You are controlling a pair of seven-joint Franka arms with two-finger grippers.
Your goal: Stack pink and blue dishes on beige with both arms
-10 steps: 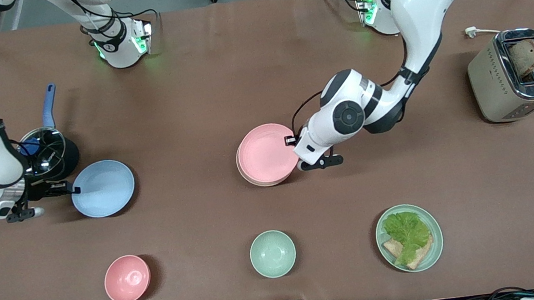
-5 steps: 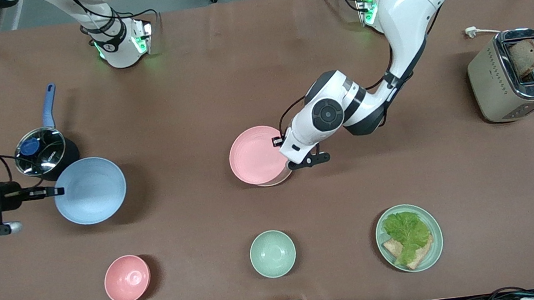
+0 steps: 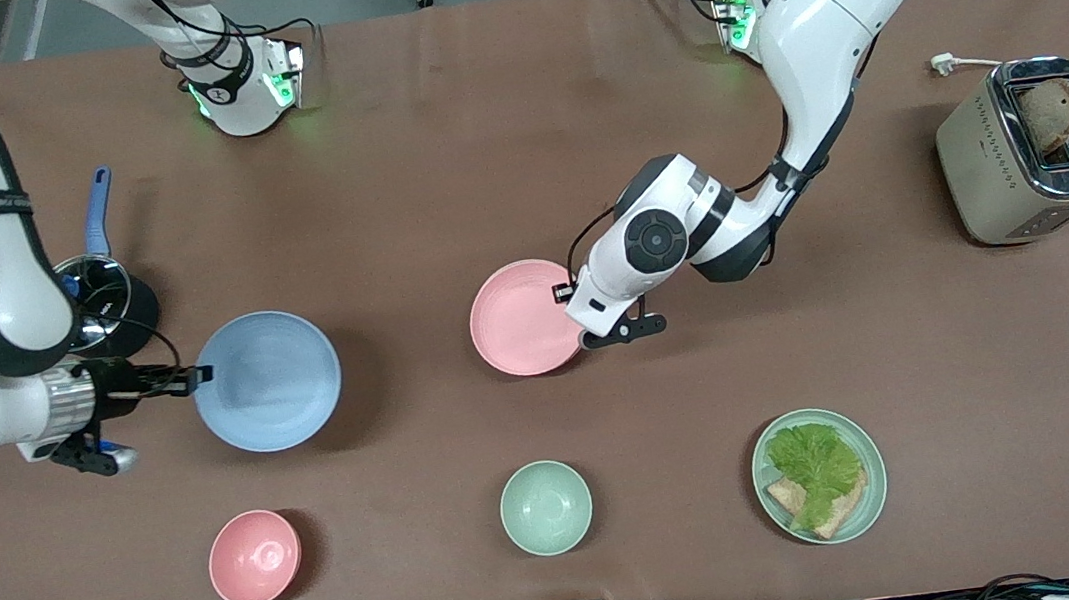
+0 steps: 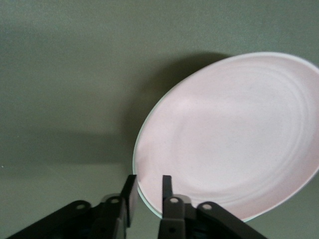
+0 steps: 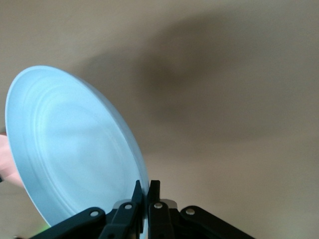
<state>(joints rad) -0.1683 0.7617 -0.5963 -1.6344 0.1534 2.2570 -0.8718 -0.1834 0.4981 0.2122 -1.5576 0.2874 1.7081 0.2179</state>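
The pale pink plate point(image 3: 522, 319) lies near the table's middle, and the beige plate does not show, hidden beneath it. My left gripper point(image 3: 566, 290) is at the pink plate's rim on the side toward the left arm's end. In the left wrist view its fingers point(image 4: 167, 191) stand open, one on each side of the pink plate point(image 4: 229, 139) rim with a gap. My right gripper point(image 3: 199, 376) is shut on the rim of the pale blue plate point(image 3: 267, 381), held in the air over bare table toward the right arm's end. The right wrist view shows the blue plate point(image 5: 75, 149) pinched edge-on.
A dark pot with a glass lid and blue handle point(image 3: 97, 300) stands near the right arm. Along the near edge sit a pink bowl point(image 3: 255, 557), a mint bowl point(image 3: 546, 507) and a mint plate with lettuce and bread point(image 3: 819, 476). A toaster point(image 3: 1031, 148) stands at the left arm's end.
The right arm has lifted the blue plate off the table and carried it toward the middle. The left gripper shifted the pink plate, and the beige rim under it no longer shows.
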